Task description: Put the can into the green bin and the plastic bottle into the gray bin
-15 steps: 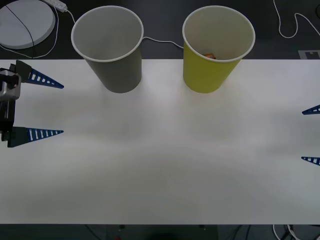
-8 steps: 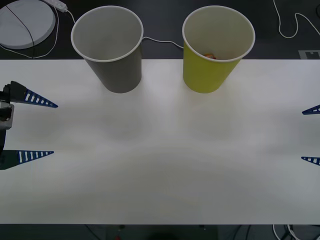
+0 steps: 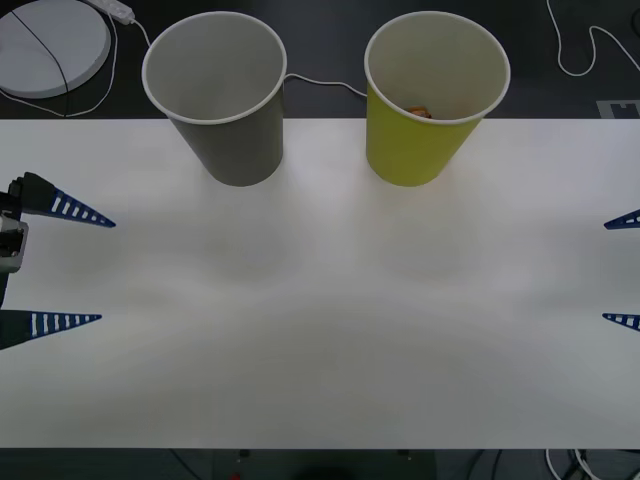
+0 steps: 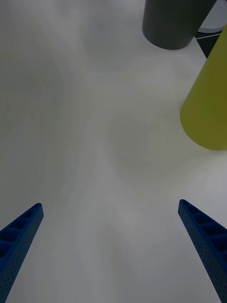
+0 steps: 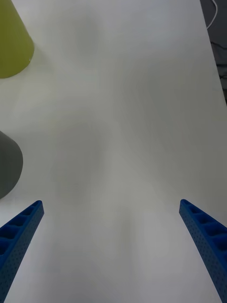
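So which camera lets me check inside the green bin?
The front view: it looks down into the green bin, showing an orange bit, likely the can, near its inner front wall. Both wrist views catch just part of its outer side, not the opening.

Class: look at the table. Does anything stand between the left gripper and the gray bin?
Nothing visible does. The open left gripper hovers at the table's left edge; bare white tabletop lies between it and the large gray paper-cup-shaped bin at the far edge.
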`<state>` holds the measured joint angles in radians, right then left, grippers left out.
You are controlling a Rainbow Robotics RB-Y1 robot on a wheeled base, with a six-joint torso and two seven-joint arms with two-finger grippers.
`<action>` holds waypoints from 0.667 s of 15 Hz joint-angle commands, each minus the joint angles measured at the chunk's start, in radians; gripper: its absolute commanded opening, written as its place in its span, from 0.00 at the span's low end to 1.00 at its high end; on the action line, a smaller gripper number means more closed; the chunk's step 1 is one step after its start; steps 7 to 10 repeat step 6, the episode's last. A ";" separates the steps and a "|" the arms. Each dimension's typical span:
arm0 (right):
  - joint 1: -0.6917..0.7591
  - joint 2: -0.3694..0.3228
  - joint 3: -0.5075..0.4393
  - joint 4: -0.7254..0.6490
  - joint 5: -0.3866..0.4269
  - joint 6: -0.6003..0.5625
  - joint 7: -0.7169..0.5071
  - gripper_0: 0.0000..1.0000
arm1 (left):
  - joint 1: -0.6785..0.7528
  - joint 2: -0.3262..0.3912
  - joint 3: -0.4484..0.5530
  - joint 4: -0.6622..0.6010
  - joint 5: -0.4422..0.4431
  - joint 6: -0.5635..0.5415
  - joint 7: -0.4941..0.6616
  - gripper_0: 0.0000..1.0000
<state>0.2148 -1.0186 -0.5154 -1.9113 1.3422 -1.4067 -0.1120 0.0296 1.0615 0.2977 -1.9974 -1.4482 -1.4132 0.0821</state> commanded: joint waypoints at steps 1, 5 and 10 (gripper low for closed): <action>0.000 0.000 0.000 0.000 0.000 0.000 0.000 1.00 | -0.001 0.000 0.000 0.000 -0.009 -0.017 -0.004 1.00; 0.000 0.000 0.000 0.000 0.000 0.000 0.000 1.00 | -0.001 0.000 0.000 0.000 -0.009 -0.017 -0.004 1.00; 0.000 0.000 0.000 0.000 0.000 0.000 0.000 1.00 | -0.001 0.000 0.000 0.000 -0.009 -0.017 -0.004 1.00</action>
